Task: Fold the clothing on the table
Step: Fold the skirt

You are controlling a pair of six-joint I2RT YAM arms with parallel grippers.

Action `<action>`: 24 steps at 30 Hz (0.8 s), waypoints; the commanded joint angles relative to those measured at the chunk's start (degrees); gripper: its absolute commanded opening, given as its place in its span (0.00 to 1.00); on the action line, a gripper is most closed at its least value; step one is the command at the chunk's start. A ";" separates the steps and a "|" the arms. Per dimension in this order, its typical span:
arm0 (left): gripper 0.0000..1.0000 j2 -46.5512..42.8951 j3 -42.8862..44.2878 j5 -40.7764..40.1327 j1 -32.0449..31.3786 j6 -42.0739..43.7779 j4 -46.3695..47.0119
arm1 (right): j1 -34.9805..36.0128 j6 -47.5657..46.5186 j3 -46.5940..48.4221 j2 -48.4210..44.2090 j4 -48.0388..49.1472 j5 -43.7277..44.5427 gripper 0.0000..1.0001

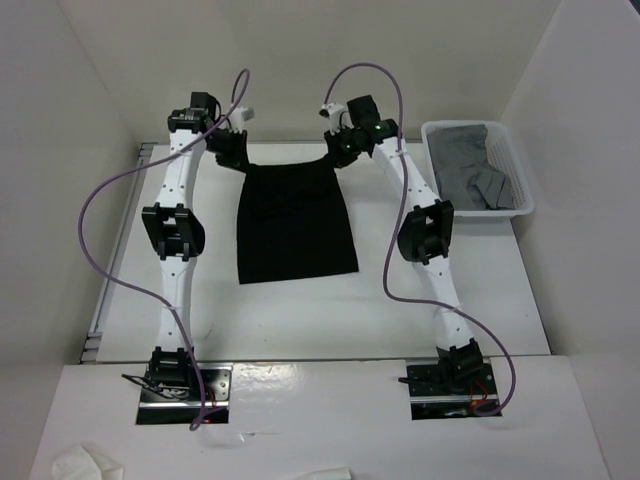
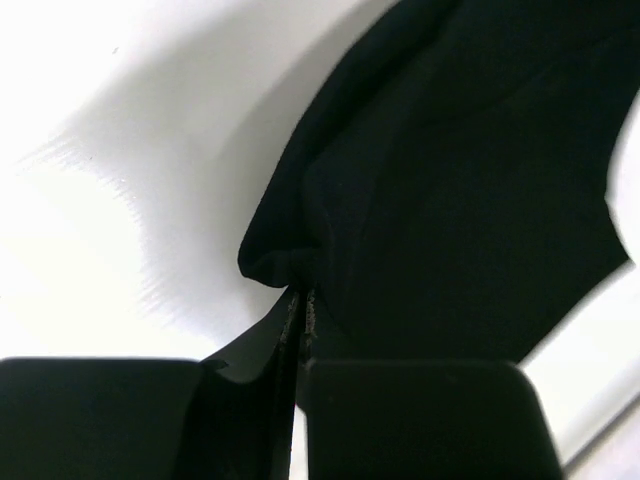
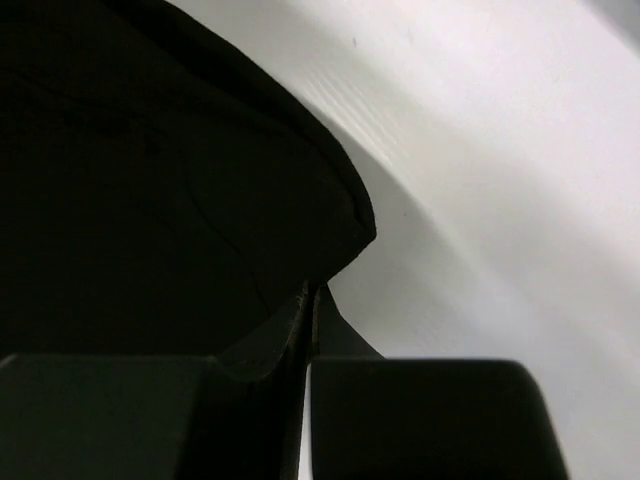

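A black garment (image 1: 296, 222) is held up by its far corners over the white tabletop (image 1: 300, 310), to the left of the white plastic basket (image 1: 519, 178) and well apart from it. Its far edge is about level with the basket, and its near edge reaches closer to the arm bases than the basket does.

The right end effector (image 1: 340, 150) is at the far corner of the garment on the basket's side. Its fingers are pressed together, with a fold of the black cloth pinched between them. The left end effector (image 1: 232, 150) is at the other far corner, the one away from the basket. It is also closed narrow on the cloth, which bunches a little at the fingertips.

Inside the basket lies grey clothing (image 1: 465, 160), crumpled.
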 commanded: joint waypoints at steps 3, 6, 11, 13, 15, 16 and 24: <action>0.01 -10.12 -4.54 8.01 0.55 4.68 -3.26 | 0.80 -3.73 -3.66 -11.40 -3.27 -1.30 0.00; 0.00 -14.60 -12.98 8.54 0.55 8.55 -3.26 | 0.80 -6.27 -6.30 -13.86 -5.29 -2.43 0.00; 0.00 -21.02 -25.55 8.54 0.03 15.58 -3.26 | 0.80 -10.58 -6.13 -14.40 -12.23 -2.97 0.00; 0.00 -22.69 -31.17 8.54 0.03 17.52 -3.26 | 0.80 -12.51 -5.52 -14.40 -15.75 -4.28 0.00; 0.00 -24.98 -34.51 8.54 0.03 20.07 -3.26 | 0.80 -13.75 -5.52 -14.40 -18.55 -5.16 0.00; 0.00 -25.68 -36.10 8.54 0.03 20.94 -3.26 | 0.80 -15.14 -5.52 -14.40 -19.44 -6.04 0.00; 0.00 -32.45 -48.85 8.54 -1.12 27.80 -3.26 | 0.80 -21.30 -16.84 -20.36 -22.26 -10.61 0.00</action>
